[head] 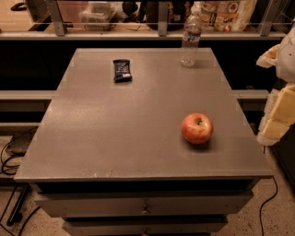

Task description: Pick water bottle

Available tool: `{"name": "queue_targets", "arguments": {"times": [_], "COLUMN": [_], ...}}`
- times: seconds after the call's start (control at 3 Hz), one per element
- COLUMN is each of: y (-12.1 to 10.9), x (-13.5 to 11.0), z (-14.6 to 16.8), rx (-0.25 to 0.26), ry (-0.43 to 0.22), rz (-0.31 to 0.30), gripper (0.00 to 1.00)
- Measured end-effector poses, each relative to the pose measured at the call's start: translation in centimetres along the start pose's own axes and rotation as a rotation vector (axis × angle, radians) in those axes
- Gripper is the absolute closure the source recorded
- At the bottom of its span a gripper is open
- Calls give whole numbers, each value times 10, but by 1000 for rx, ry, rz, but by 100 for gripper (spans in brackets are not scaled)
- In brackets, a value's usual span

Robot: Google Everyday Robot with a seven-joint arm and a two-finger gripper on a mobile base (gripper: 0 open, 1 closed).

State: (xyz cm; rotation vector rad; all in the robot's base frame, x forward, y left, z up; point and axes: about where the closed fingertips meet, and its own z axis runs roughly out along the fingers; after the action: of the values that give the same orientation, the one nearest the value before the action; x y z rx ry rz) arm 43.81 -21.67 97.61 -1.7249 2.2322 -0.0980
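The water bottle [190,38] is a small clear plastic bottle with a white cap and a dark label band. It stands upright near the far right corner of the grey table [115,138]. My gripper [280,113] shows as white and pale yellow parts at the right edge of the camera view. It is beyond the table's right side, well short of the bottle and touching nothing.
A red apple [197,128] lies on the table's right side, nearer to me than the bottle. A dark snack packet [122,70] lies at the far left. A shelf with containers and bags [230,14] runs behind the table. Cables [9,161] lie on the floor at left.
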Motion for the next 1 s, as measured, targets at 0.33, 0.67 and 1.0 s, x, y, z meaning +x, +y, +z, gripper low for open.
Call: {"name": "queue_targets", "arguments": {"times": [0.33, 0.67, 1.0], "y": [0, -7, -32], "x": [0, -5, -13], "z": [0, -4, -11], "rx": [0, 18, 64], "ry": [0, -77, -240], "rz": [0, -14, -33], "gripper": [0, 0, 0]}}
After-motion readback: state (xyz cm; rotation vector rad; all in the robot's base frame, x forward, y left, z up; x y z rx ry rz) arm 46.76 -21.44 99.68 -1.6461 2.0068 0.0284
